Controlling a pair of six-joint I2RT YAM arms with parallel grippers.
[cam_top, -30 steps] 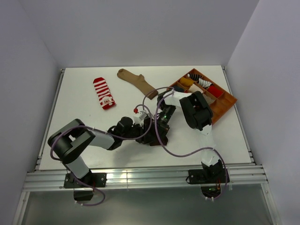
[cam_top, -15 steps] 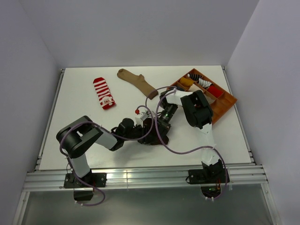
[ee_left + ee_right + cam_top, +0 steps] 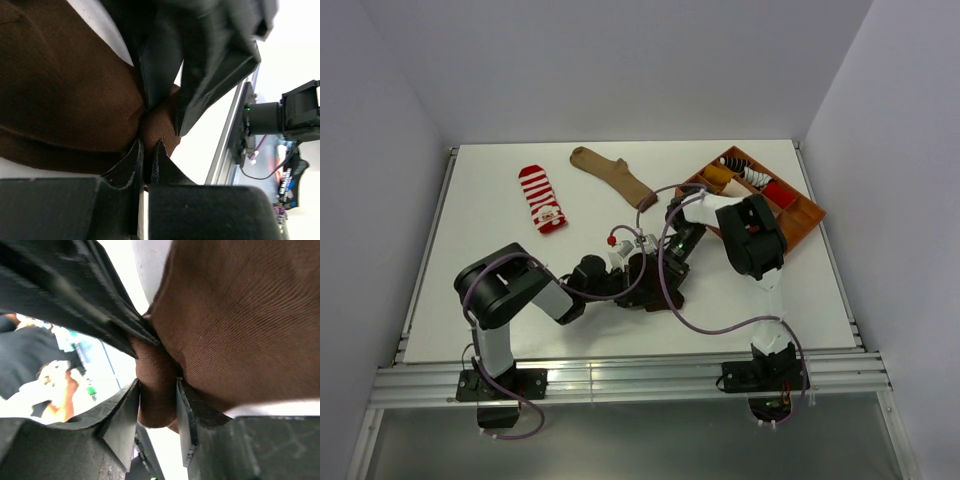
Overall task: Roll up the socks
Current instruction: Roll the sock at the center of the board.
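within the right hand (image 3: 156, 392) sits a fold of brown sock (image 3: 225, 325).

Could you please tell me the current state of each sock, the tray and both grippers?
brown sock: bunched up, pinched by the left gripper.
left gripper: shut on a thin fold of the brown sock.
right gripper: opening around a thicker fold of the brown sock.
striped sock: lying flat on the table, unrolled.
tan sock: lying flat on the table, unrolled.
tray: holding several rolled socks.
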